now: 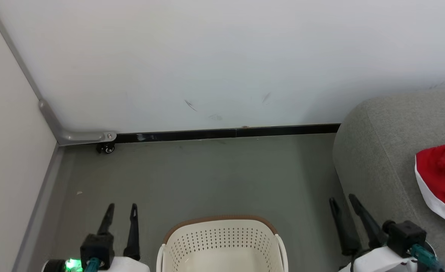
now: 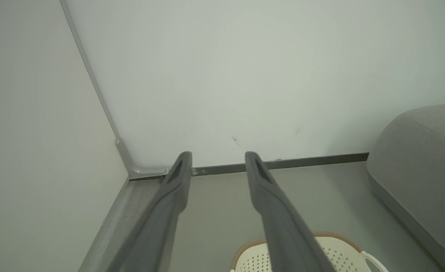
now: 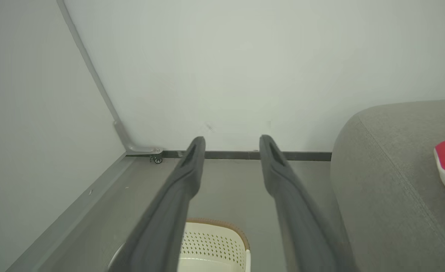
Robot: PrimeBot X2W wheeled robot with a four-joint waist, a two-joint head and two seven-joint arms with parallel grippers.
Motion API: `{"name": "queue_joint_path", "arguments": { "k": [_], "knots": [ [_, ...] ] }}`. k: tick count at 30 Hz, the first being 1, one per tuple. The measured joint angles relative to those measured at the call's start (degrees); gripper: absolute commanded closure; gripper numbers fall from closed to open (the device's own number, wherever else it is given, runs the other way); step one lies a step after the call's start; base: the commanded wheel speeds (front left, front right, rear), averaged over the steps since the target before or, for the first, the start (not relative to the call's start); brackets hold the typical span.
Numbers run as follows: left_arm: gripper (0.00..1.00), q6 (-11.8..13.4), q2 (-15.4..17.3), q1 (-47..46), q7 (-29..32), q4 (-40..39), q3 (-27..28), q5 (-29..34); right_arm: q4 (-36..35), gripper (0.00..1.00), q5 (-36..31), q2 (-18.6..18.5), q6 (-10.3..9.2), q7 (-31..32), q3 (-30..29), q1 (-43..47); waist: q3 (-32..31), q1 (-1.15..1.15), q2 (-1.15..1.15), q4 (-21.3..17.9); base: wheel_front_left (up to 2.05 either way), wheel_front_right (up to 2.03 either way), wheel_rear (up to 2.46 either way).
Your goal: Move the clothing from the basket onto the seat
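Big pale wall [image 1: 222,56] across the back, grey-green floor [image 1: 215,173] beneath it. On the right comes the seat [image 1: 381,151], light-grey woven upholstery with a rounded end facing the open floor. On the floor just beside that rounded end stands the basket [image 1: 222,236], cream perforated plastic with a brown rim. The part of its inside that shows is bare, but its near half runs off the bottom of the head view, so I can't call it emptied for certain.

And there's the clothing [image 1: 436,170]: a red garment with a broad white band, crumpled on the seat's top. It lies well in from the rounded end and is cut by the view's right edge. That's one piece on the seat by my reading; whether a second lies with it, I cannot tell.

Now the small players. The left end effector [image 1: 122,207] hovers over the floor left of the basket, fingers spread, gripping nothing. The right end effector [image 1: 342,199] hangs between basket and seat, fingers likewise parted and bare.

Handling call: this fabric looks light, limp and probably slick, so it should sag and trail when lifted. Best bet is pinching a bunched fold or the thicker banded hem, several layers deep. A single thin layer could slide out.
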Motion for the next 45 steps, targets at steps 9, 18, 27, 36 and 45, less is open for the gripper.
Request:
{"name": "queue_joint_path", "arguments": {
  "k": [9,18,27,36,45],
  "knots": [
    [1.0,-0.42,-1.79,3.08,0.79,2.71,-0.48,-1.7,3.41,1.0,1.3,0.33,0.0,0.01,-0.07,2.79,0.05,0.0,0.0,-0.01,0.0,0.0,0.0],
    [1.0,-2.43,-2.35,3.08,2.1,1.97,1.72,-8.82,3.43,1.0,8.68,0.35,0.0,1.27,-1.27,2.42,0.24,0.0,0.0,-0.12,0.0,0.0,0.0],
    [1.0,-4.65,-3.35,3.08,4.27,1.01,4.33,-17.62,3.26,1.0,18.61,0.36,0.0,2.91,-2.11,2.16,0.51,0.18,0.0,-0.51,0.0,0.0,0.0],
    [1.0,-6.99,-4.05,3.08,6.14,0.41,6.59,-24.55,2.58,1.0,25.66,0.37,0.0,4.23,-3.01,1.18,0.43,0.64,0.0,-0.78,0.0,0.0,0.0],
    [1.0,-9.0,-4.91,3.08,8.01,-0.18,8.78,-31.56,2.11,1.0,32.89,0.38,0.0,5.49,-4.17,1.06,0.23,0.97,0.0,-1.01,0.0,0.0,0.0]
  ]
}}
